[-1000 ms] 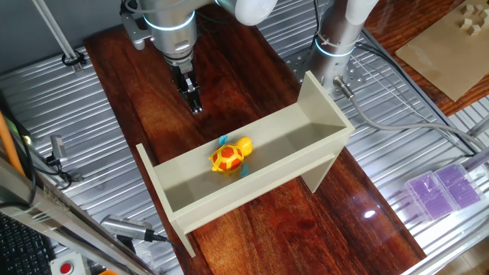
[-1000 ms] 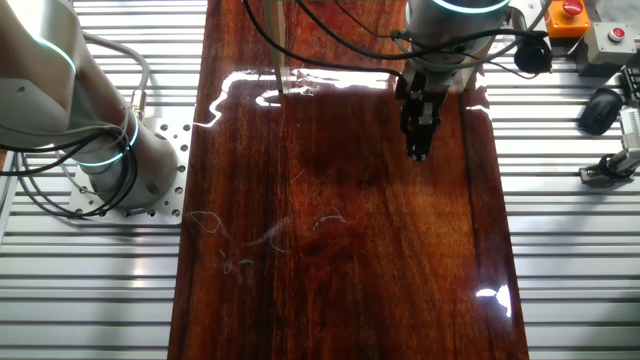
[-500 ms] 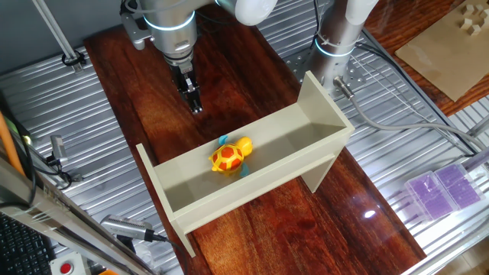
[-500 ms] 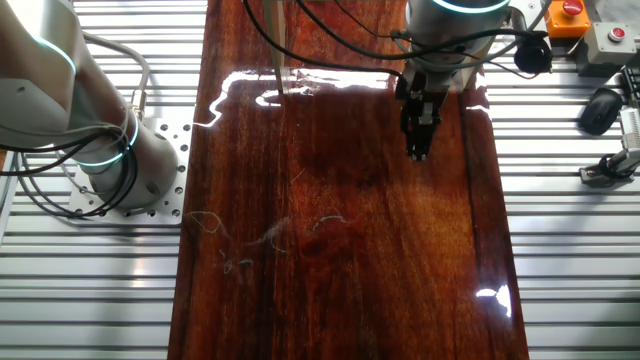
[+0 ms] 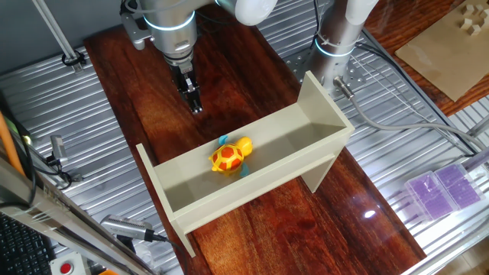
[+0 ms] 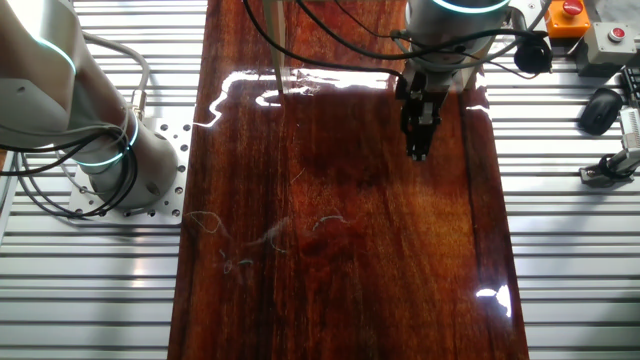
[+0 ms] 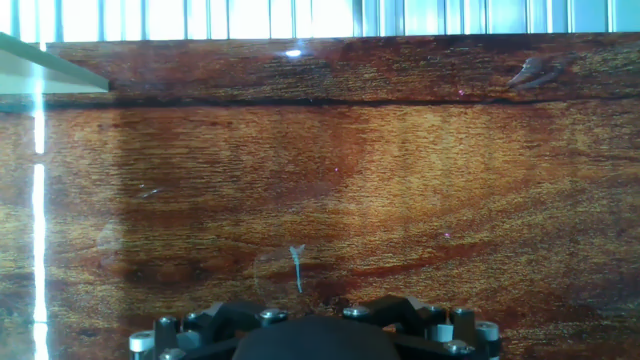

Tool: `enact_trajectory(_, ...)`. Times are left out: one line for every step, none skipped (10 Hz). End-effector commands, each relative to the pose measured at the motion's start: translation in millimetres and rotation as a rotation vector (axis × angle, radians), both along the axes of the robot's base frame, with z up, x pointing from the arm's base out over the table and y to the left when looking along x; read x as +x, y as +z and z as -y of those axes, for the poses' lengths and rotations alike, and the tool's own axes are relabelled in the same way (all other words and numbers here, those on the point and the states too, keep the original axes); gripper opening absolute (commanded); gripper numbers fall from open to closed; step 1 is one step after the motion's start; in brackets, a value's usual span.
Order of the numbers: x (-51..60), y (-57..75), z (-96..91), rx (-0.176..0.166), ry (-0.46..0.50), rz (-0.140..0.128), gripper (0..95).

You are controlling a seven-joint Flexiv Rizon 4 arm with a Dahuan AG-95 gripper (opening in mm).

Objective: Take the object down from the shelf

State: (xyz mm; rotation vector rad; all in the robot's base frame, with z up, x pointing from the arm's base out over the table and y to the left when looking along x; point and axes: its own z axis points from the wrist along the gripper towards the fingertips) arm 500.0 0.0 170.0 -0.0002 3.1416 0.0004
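1. Your work surface is the dark wood table point(image 5: 252, 57), flanked by ribbed metal decking point(image 5: 92, 145). The wood gives a flat, bare landing zone for whatever comes down.

2. The shelf point(image 5: 252, 172) stands across the table on its tall end panels. Its trough shape keeps the toy from rolling off, so you'd likely need to come in from above, between the long walls. It doesn't show in the other fixed view. In the hand view only a pale corner point(image 7: 50, 65) at the upper left is probably part of it.

3. The arm point(image 5: 170, 30) hangs over the far part of the table, well apart from the shelf, wrist pointing down. Looks like a start pose, approach not begun.

4. The gripper point(image 5: 196, 107) holds nothing. Fingers look close together, near closed, in both fixed views point(image 6: 417, 150). But the hand view shows them spread wide at the bottom edge, so they are open. You probably won't have to spread them before reaching in.

5. The object point(image 5: 230, 156), the turtle, sits in the trough about mid-length, shell up, yellow head toward the right end panel. It is untouched.
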Motion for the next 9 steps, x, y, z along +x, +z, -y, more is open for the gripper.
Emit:
enact_trajectory(0.0, 0.0, 0.0, 0.034, 0.052, 0.021, 0.0)
enact_trajectory(0.0, 0.0, 0.0, 0.027, 0.052, 0.019, 0.0)
enact_trajectory(0.0, 0.0, 0.0, 0.026, 0.052, 0.019, 0.0)
enact_trajectory(0.0, 0.0, 0.0, 0.026, 0.052, 0.018, 0.0)
enact_trajectory(0.0, 0.0, 0.0, 0.026, 0.052, 0.018, 0.0)
enact_trajectory(0.0, 0.0, 0.0, 0.025, 0.051, 0.018, 0.0)
enact_trajectory(0.0, 0.0, 0.0, 0.025, 0.051, 0.018, 0.0)
enact_trajectory(0.0, 0.0, 0.0, 0.025, 0.051, 0.018, 0.0)
enact_trajectory(0.0, 0.0, 0.0, 0.025, 0.051, 0.018, 0.0)
